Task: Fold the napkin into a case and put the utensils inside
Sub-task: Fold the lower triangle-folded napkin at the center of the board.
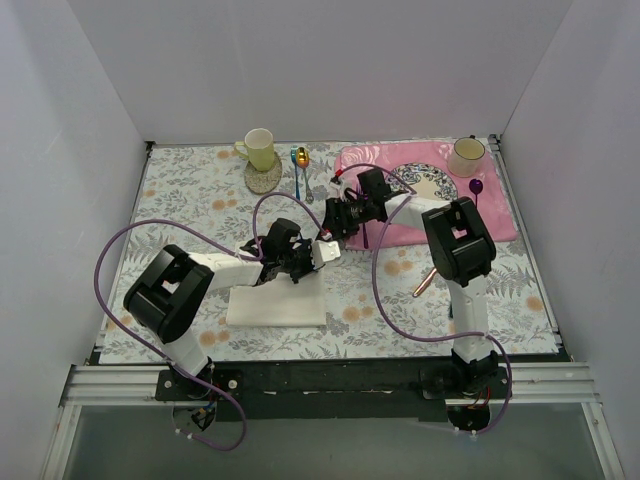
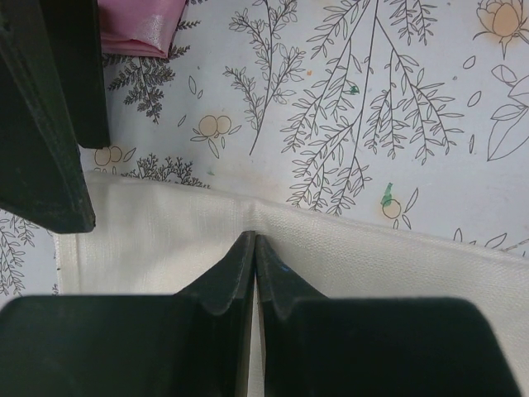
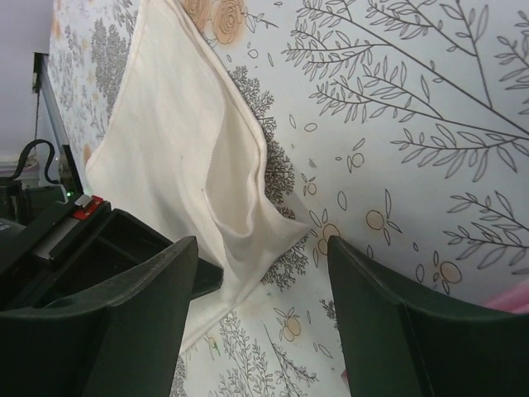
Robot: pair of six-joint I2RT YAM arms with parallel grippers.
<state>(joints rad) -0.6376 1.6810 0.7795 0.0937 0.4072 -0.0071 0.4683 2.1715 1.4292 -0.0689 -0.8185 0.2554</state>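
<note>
Matt cream woven cloth napkin (image 2: 372, 265), smooth floral-printed table cover (image 2: 347, 83), matt black plastic right pincer fingers (image 3: 413, 331).

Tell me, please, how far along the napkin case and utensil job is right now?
Done: the plain cream-white cloth napkin lies partly folded into a rectangle. In hand: the left gripper pinches its edge; the right gripper stands open at a loose corner. Remaining: finishing the case and loading it; the slim copper-coloured knife lies well outside.
</note>
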